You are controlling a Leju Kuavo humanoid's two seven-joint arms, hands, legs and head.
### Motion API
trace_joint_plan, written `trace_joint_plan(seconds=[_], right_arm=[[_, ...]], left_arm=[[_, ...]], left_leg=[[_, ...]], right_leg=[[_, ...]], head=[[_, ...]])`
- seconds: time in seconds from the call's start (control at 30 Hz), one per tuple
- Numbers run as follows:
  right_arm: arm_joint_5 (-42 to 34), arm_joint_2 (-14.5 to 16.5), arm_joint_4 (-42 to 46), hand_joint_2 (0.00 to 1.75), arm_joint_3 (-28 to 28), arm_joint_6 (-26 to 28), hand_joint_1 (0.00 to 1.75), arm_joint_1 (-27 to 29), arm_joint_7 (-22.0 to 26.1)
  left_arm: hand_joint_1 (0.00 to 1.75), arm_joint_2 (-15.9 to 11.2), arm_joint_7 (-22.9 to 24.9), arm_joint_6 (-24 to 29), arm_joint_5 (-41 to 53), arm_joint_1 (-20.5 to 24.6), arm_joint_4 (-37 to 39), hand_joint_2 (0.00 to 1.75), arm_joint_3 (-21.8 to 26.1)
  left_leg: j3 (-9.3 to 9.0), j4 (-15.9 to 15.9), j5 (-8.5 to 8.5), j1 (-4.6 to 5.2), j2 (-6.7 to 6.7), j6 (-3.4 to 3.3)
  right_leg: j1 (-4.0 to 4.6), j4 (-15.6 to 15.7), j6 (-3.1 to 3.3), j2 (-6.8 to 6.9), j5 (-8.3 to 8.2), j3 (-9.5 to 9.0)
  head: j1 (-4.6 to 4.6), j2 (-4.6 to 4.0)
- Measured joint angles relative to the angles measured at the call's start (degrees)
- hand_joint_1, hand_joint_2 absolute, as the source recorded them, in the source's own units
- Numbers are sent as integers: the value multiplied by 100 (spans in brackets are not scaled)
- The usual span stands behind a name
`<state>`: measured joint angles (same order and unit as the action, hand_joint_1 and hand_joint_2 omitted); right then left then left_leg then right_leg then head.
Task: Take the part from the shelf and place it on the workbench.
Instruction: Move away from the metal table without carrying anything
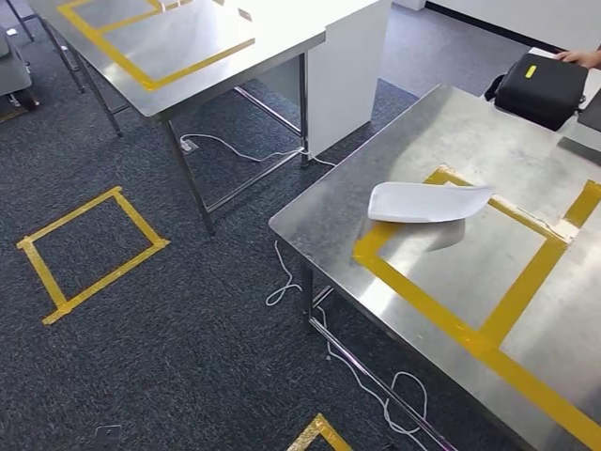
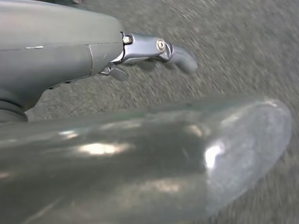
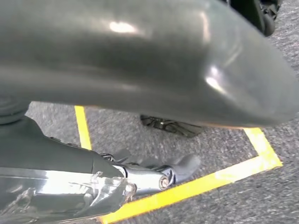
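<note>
Your part (image 1: pixel 427 202) sits on the workbench (image 1: pixel 333 202), across the yellow tape (image 1: pixel 432 310) marking its spot. Left hand (image 2: pixel 155 53) and right hand (image 3: pixel 159 172) hang empty, fingers loosely extended.

The workbench (image 1: pixel 454 132) stands at the right of the head view, and everything else is placed from it. The part (image 1: pixel 425 201) lies on the workbench, across the near-left corner of a taped rectangle (image 1: pixel 489 338) marked on its top. At the workbench's far right edge sits a case (image 1: pixel 540 86), with a person's hand (image 1: pixel 582 57) resting on it. A second table (image 1: pixel 177 47) stands to the left of the workbench and farther back — a strip of carpet between them. On the floor (image 1: pixel 177 357) left of the workbench lies a taped square (image 1: pixel 92 252); a cable (image 1: pixel 340 362) trails under the workbench's near-left edge.
</note>
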<state>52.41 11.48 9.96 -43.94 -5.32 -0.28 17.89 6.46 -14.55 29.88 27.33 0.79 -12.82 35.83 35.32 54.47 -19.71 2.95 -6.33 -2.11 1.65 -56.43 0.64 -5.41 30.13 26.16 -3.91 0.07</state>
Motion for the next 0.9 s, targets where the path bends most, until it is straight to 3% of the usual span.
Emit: trace_joint_plan(seconds=[0.07,0.1,0.17,0.23,0.27,0.3,0.33,0.37,0.43,0.47,0.5,0.57,0.63,0.67,0.73,0.77,0.8,0.83,0.9], right_arm=[[63,-1,-1,0,1,38,0,-10,-25],[96,-2,-1,0,2,51,0,-21,-42],[149,-3,-2,0,5,50,0,-22,-77],[183,-14,-1,0,7,40,0,-1,-101],[195,-19,-1,0,9,37,0,10,-107],[210,-24,-1,0,10,35,0,13,-110],[228,-27,-1,0,13,33,0,10,-110],[250,-32,-1,0,17,31,0,2,-110],[297,-51,3,0,37,23,0,-17,-105],[322,-62,6,0,55,14,0,-27,-97],[347,-70,9,0,77,6,0,-42,-83],[407,-63,9,0,128,-8,0,-62,-38],[470,-44,8,0,183,-11,0,-64,10],[496,-37,8,0,212,-13,0,-56,26],[533,-35,8,0,263,-13,0,-48,52],[543,-33,8,0,284,-11,0,-52,63],[552,-33,8,0,297,-7,0,-61,71],[556,-33,8,0,305,-3,0,-71,78],[561,-36,8,0,313,11,0,-87,84]], left_arm=[[0,32,19,-102,134,-15,25,0,-139],[0,46,21,-160,176,-31,37,0,-201],[0,66,-3,-291,229,-42,51,0,-296],[0,73,-32,-410,286,-18,57,0,-384],[0,75,-40,-459,304,-8,60,0,-421],[0,79,-42,-507,296,-9,65,0,-451],[0,84,-39,-554,279,-15,70,0,-468],[0,89,-33,-601,261,-20,74,0,-476],[0,108,-22,-677,225,-5,79,0,-484],[0,113,-15,-707,209,11,79,0,-485],[0,113,-6,-733,191,21,80,0,-486],[0,73,39,-775,153,-8,86,0,-486],[0,30,92,-815,93,-61,93,0,-484],[0,7,112,-836,72,-67,94,0,-480],[0,-22,149,-875,61,-45,96,0,-473],[0,-30,166,-893,68,-33,96,0,-472],[0,-32,180,-908,76,-30,96,0,-471],[0,-33,195,-926,83,-35,96,0,-471],[0,-39,214,-961,86,-44,96,0,-471]], left_leg=[[41,5,68,-7,-98,50],[79,47,10,-10,-44,81],[238,420,-438,-57,239,183],[469,1160,-1025,-183,477,342],[543,1493,-1157,-259,520,418],[538,1683,-1148,-338,546,496],[432,1672,-1036,-414,571,574],[211,1445,-877,-489,622,659],[-404,644,-669,-608,859,816],[-624,305,-660,-618,960,826],[-724,103,-681,-595,1017,789],[-646,36,-704,-495,941,610],[-540,50,-637,-435,840,451],[-492,49,-590,-412,783,377],[-369,51,-489,-353,644,266],[-302,52,-434,-315,562,229],[-236,55,-380,-276,479,206],[-176,57,-326,-243,396,194],[-64,64,-216,-206,227,189]], right_leg=[[-2,68,19,124,-57,27],[-19,81,46,197,-107,57],[-73,110,65,366,-226,149],[-110,109,32,566,-324,257],[-134,105,-3,672,-369,312],[-166,99,-44,774,-413,368],[-203,90,-89,866,-453,423],[-244,74,-139,951,-487,472],[-305,14,-259,1096,-523,563],[-325,-25,-325,1156,-538,595],[-347,-59,-390,1212,-559,631],[-421,-73,-503,1304,-626,669],[-485,-193,-553,1139,-469,748],[-481,-418,-539,973,-252,829],[-400,-1192,-444,657,304,1072],[-343,-1550,-385,591,488,1163],[-282,-1748,-319,556,560,1179],[-220,-1716,-249,533,509,1086],[-108,-1056,-99,402,218,603]], head=[[18,0],[20,0],[-1,0],[-28,0],[-26,0],[-26,0],[-26,0],[-26,0],[-37,0],[-35,0],[-33,0],[12,0],[44,0],[58,0],[97,0],[113,0],[119,0],[117,0],[117,0]])
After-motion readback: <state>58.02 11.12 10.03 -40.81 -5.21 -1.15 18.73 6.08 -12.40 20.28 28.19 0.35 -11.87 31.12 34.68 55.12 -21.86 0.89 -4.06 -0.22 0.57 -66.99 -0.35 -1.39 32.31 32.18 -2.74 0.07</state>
